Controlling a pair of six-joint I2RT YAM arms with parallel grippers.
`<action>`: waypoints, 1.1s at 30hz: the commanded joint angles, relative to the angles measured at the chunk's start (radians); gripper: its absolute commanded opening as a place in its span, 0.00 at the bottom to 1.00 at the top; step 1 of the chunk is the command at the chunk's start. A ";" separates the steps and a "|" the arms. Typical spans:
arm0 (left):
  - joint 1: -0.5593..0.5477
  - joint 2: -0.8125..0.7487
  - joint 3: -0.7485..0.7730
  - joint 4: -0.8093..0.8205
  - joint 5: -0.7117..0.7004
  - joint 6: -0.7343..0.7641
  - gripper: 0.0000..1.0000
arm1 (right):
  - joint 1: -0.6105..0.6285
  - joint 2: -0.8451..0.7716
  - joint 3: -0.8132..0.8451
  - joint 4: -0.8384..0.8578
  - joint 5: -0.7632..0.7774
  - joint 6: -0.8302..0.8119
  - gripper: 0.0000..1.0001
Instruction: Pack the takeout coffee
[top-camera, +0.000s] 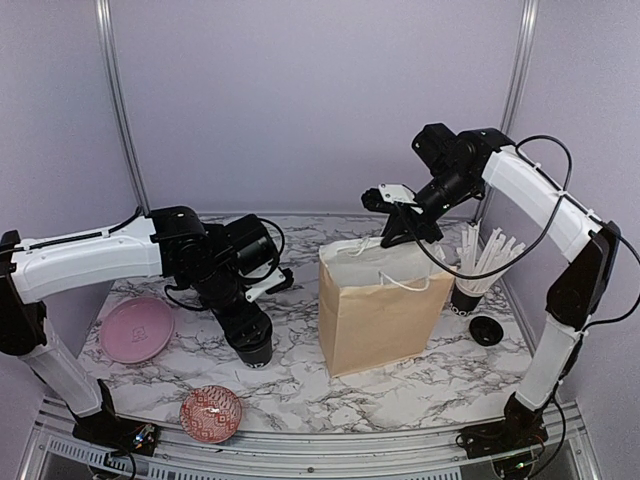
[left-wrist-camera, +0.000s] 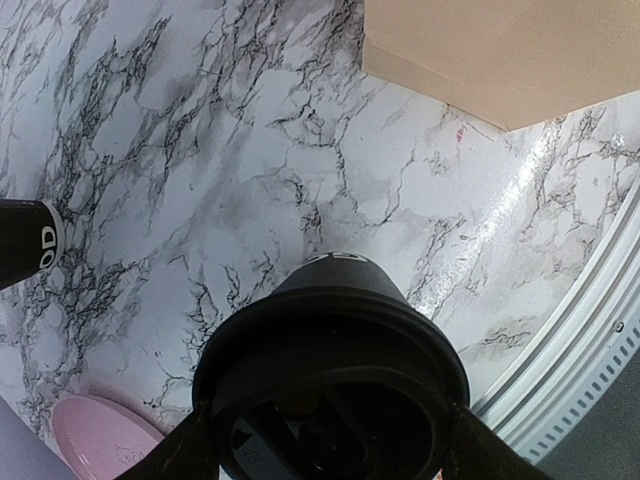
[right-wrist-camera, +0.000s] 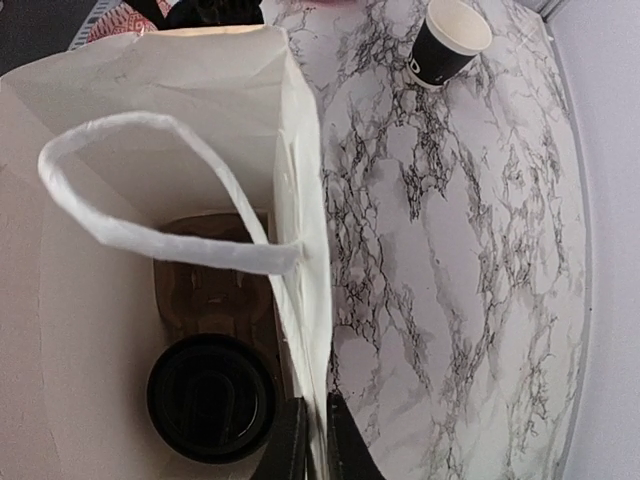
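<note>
My left gripper (top-camera: 250, 328) is shut on a black takeout coffee cup with a black lid (left-wrist-camera: 330, 340), upright, low at the table left of the brown paper bag (top-camera: 380, 305). Whether the cup touches the table I cannot tell. My right gripper (right-wrist-camera: 314, 445) is shut on the bag's rim wall (right-wrist-camera: 298, 200), holding it at the far side (top-camera: 400, 232). Inside the bag a lidded black cup (right-wrist-camera: 212, 398) sits in a brown cardboard carrier (right-wrist-camera: 205, 290). An open black cup with a white inside (right-wrist-camera: 448, 40) stands on the table behind my left gripper; it also shows at the left edge of the left wrist view (left-wrist-camera: 25, 240).
A black cup full of white straws (top-camera: 472, 282) stands right of the bag, with a small round black lid (top-camera: 486, 330) in front of it. A pink plate (top-camera: 137, 328) lies at the left. A red patterned bowl (top-camera: 211, 412) sits near the front edge.
</note>
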 joint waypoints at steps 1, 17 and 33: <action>-0.004 -0.065 0.099 -0.029 -0.067 0.005 0.65 | 0.007 -0.005 0.027 -0.007 -0.020 0.011 0.04; -0.023 -0.320 0.336 0.168 -0.013 0.027 0.58 | 0.114 -0.105 -0.030 0.050 0.043 0.268 0.00; -0.110 -0.122 0.456 0.244 0.125 0.156 0.58 | 0.053 -0.060 -0.006 0.055 -0.021 0.278 0.07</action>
